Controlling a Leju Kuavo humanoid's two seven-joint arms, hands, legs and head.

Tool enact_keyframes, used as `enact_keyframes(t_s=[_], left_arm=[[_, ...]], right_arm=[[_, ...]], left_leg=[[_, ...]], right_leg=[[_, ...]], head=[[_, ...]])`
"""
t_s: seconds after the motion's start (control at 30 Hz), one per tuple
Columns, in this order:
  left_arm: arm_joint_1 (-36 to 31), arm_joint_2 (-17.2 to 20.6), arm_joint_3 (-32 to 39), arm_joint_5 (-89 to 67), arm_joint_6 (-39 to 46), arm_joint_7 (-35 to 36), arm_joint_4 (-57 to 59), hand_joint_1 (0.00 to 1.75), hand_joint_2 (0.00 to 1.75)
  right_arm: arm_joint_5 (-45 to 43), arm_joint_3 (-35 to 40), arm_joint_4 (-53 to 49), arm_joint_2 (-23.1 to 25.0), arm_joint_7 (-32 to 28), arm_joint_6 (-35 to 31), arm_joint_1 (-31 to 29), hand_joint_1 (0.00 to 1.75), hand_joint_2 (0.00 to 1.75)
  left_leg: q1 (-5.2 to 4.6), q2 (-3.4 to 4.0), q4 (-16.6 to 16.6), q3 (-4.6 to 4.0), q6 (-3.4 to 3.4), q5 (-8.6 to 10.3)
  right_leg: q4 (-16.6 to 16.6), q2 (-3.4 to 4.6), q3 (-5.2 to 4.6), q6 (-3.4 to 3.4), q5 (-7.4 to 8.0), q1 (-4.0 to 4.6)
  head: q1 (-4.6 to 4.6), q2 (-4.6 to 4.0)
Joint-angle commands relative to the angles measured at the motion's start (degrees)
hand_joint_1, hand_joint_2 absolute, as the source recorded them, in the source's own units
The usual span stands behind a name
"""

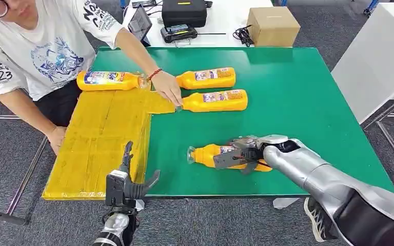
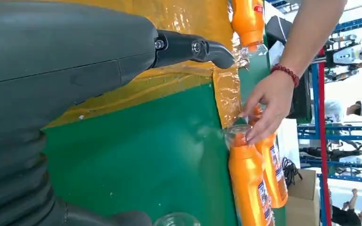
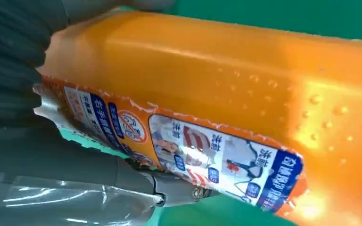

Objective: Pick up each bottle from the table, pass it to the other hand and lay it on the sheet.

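Green table point(image 1: 313, 102) with yellow sheet point(image 1: 97, 148), grey carpet point(image 1: 10, 154).

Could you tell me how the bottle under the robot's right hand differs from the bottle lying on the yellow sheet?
The near bottle lies on the green table, with the right hand wrapped around it; the far bottle rests on the yellow sheet, untouched. Their necks point opposite ways. Both are orange, labelled and lying flat.

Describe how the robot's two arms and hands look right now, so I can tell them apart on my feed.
The right arm is smooth silver metal, turning dark at the upper section; its right hand is grey with dark fingers. The left hand is dark grey to black, boxy at the wrist, on a silver forearm. In the left wrist view its grey ribbed cover and a black finger show.
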Motion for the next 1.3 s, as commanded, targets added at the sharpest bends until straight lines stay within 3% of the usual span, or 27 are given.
enact_keyframes(t_s=[0.03,0.37,0.4,0.5,0.57,0.67,0.7,0.77,0.9,0.93,0.97,1.3], left_arm=[[-1.1,0.5,0.7,0.1,0.2,0.5,2.5,0.0,1.75],[-0.4,0.6,1.4,0.1,0.0,0.1,1.1,0.0,1.75],[0.0,0.6,1.6,0.1,0.3,-0.1,0.5,0.0,1.75],[0.9,0.8,1.7,-0.1,-0.1,0.2,-1.2,0.0,1.75],[2.2,0.5,2.4,-0.2,-0.3,0.4,-3.7,0.0,1.75],[4.6,-0.1,3.0,-1.0,-0.6,1.5,-8.4,0.0,1.75],[5.5,-0.4,3.1,-1.2,-0.9,1.9,-10.5,0.0,1.75],[6.4,-0.7,3.0,-1.2,-1.1,2.6,-12.7,0.0,1.75],[6.4,-0.6,2.9,-1.3,-1.2,3.2,-12.7,0.0,1.75],[6.8,-0.9,2.7,0.5,-2.8,2.2,-14.2,0.0,1.75],[7.2,-1.1,2.2,0.8,-3.1,3.0,-15.8,0.0,1.75],[7.4,-1.2,1.8,0.8,-2.9,3.7,-16.6,0.0,1.75]], right_arm=[[2.1,4.7,5.8,3.1,-0.2,-0.6,-1.7,1.75,1.75],[2.4,-0.3,6.9,4.5,-1.4,-5.9,-0.7,1.75,1.75],[1.6,-4.3,5.5,4.5,-2.4,-13.1,1.0,1.75,1.75],[3.1,-6.7,4.2,4.8,-1.8,-15.3,3.0,1.75,1.75],[3.8,-19.5,-3.1,5.9,-4.4,-30.6,11.4,1.75,1.75],[12.5,-37.7,-19.8,11.0,-5.0,-42.8,25.3,1.75,1.75],[15.5,-45.7,-27.0,14.9,-6.2,-48.1,30.7,1.75,1.75],[18.7,-48.0,-31.8,15.9,-4.8,-46.7,33.3,1.75,1.75],[20.3,-51.5,-31.5,16.9,-6.0,-44.0,33.5,1.75,1.75],[16.7,-58.2,-35.2,21.8,-14.7,-54.7,37.1,1.75,1.75],[16.7,-59.0,-37.8,22.3,-15.1,-54.5,38.8,1.75,1.75],[17.1,-59.1,-39.5,22.1,-14.7,-53.9,39.7,1.75,1.75]], left_leg=[[0.06,0.16,0.0,0.3,-0.11,-0.09],[0.06,0.04,-0.1,0.33,-0.04,-0.04],[0.08,0.09,-0.1,0.46,-0.07,-0.09],[0.11,0.05,-0.1,0.46,-0.08,-0.1],[0.06,0.03,0.0,0.27,-0.04,-0.03],[0.2,0.07,-0.1,0.55,-0.12,-0.16],[0.23,0.18,-0.1,0.48,-0.12,-0.16],[0.25,0.43,-0.1,0.49,-0.18,-0.29],[0.24,-0.12,0.0,0.19,-0.19,-0.21],[0.24,-0.28,0.0,0.06,-0.14,-0.14],[0.26,-0.4,0.0,-0.04,-0.12,-0.09],[0.17,-0.25,0.0,0.1,-0.15,-0.16]], right_leg=[[0.0,0.1,0.26,-0.14,-0.05,0.07],[-0.1,0.03,0.34,-0.09,-0.03,0.07],[-0.1,0.07,0.46,-0.14,-0.07,0.09],[-0.1,0.03,0.49,-0.15,-0.09,0.12],[-0.1,0.03,0.29,-0.1,-0.04,0.07],[-0.2,0.06,0.62,-0.19,-0.11,0.21],[-0.2,0.19,0.5,-0.18,-0.07,0.25],[-0.1,0.43,0.43,-0.23,-0.13,0.29],[0.0,-0.1,0.2,-0.17,-0.24,0.23],[0.0,-0.24,0.11,-0.13,-0.19,0.22],[0.0,-0.33,0.03,-0.16,-0.19,0.22],[0.0,-0.22,0.17,-0.2,-0.2,0.16]], head=[[0.02,0.0],[0.02,0.0],[0.02,0.0],[0.0,0.0],[0.02,0.0],[0.04,0.0],[0.04,0.0],[0.02,0.0],[-0.04,0.0],[0.0,0.0],[0.02,0.0],[0.04,0.0]])
